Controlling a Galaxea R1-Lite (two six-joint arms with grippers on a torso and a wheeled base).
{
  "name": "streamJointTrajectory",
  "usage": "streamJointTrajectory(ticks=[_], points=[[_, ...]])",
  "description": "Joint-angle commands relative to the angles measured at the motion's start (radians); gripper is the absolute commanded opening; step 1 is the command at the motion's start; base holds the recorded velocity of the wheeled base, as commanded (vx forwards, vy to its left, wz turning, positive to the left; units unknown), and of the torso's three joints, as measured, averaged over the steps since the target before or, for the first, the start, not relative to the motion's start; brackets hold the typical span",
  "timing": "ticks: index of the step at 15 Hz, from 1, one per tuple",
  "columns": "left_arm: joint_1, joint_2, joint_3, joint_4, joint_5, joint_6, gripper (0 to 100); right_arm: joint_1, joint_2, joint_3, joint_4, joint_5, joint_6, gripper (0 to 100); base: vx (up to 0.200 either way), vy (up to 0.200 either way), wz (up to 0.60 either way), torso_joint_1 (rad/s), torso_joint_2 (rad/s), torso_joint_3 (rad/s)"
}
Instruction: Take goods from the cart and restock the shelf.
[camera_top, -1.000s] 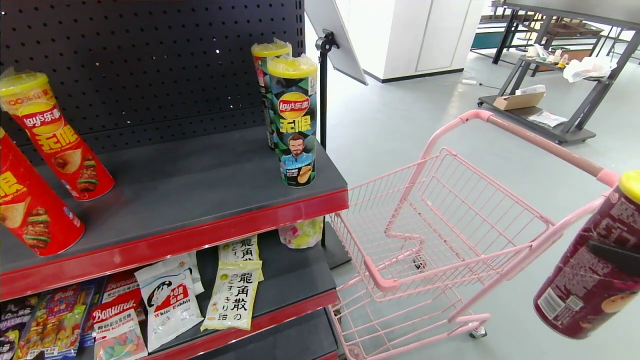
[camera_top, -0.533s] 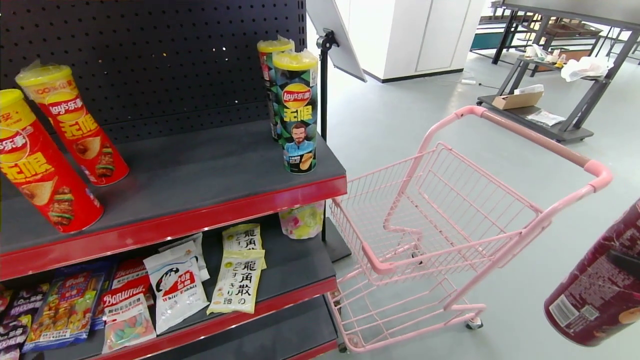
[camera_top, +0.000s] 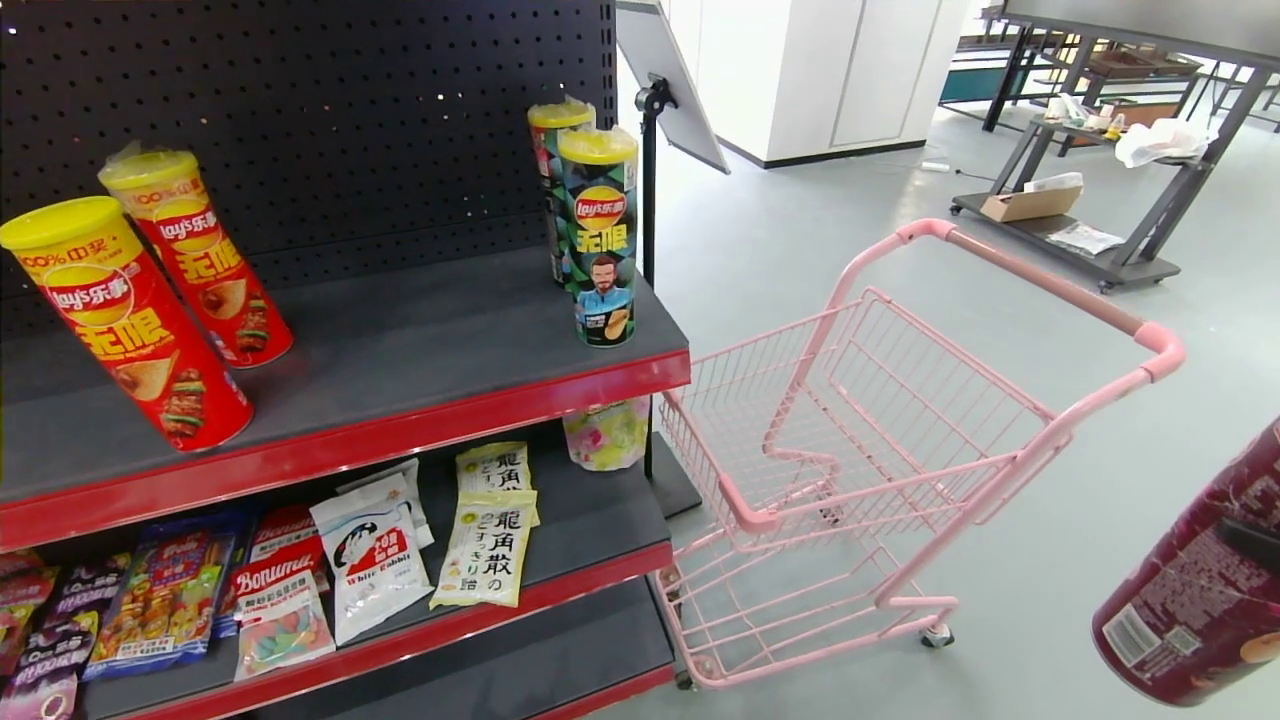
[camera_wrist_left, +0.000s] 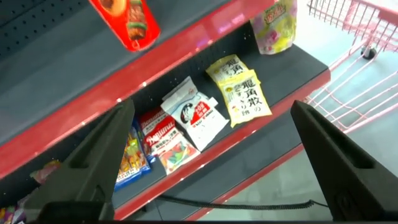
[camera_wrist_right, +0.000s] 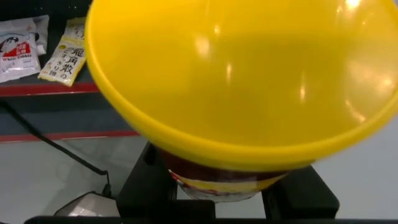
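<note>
The head camera is pulling back: the shelf (camera_top: 400, 350) and the pink cart (camera_top: 1040, 283) are drawing toward the view's middle, while the maroon can (camera_top: 1190, 600) is sinking lower at the right edge, its top passing out of sight.

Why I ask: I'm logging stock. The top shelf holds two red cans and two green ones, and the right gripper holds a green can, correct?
No: the can in the right gripper is dark maroon, not green, as the head view shows. The top shelf does hold two red cans and two green cans.

Left pincer (camera_wrist_left: 212, 104): 2 dark tapered fingers (camera_wrist_left: 93, 162), black cable (camera_wrist_left: 236, 203).
</note>
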Motion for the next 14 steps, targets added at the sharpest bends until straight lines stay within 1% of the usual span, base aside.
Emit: streamJointTrajectory(ticks=[1, 10, 12, 14], points=[[-0.001, -0.013, 0.003, 0.001, 0.000, 0.001, 100, 0.000, 0.008, -0.002, -0.001, 0.001, -0.008, 0, 0.000, 0.000, 0.00, 0.168, -0.44, -0.251], [0.000, -0.015, 0.000, -0.001, 0.000, 0.007, 100, 0.003, 0.031, -0.016, -0.002, 0.004, -0.019, 0, 0.000, 0.000, 0.00, 0.160, -0.38, -0.222], [0.000, -0.016, -0.002, -0.001, 0.000, 0.007, 100, 0.002, 0.036, -0.013, -0.002, 0.001, -0.046, 0, 0.000, 0.000, 0.00, 0.071, -0.18, -0.102], [0.000, -0.021, -0.006, -0.001, 0.000, 0.005, 100, 0.000, 0.031, -0.007, -0.002, 0.001, -0.051, 0, 0.000, 0.000, 0.60, 0.019, -0.04, -0.019]])
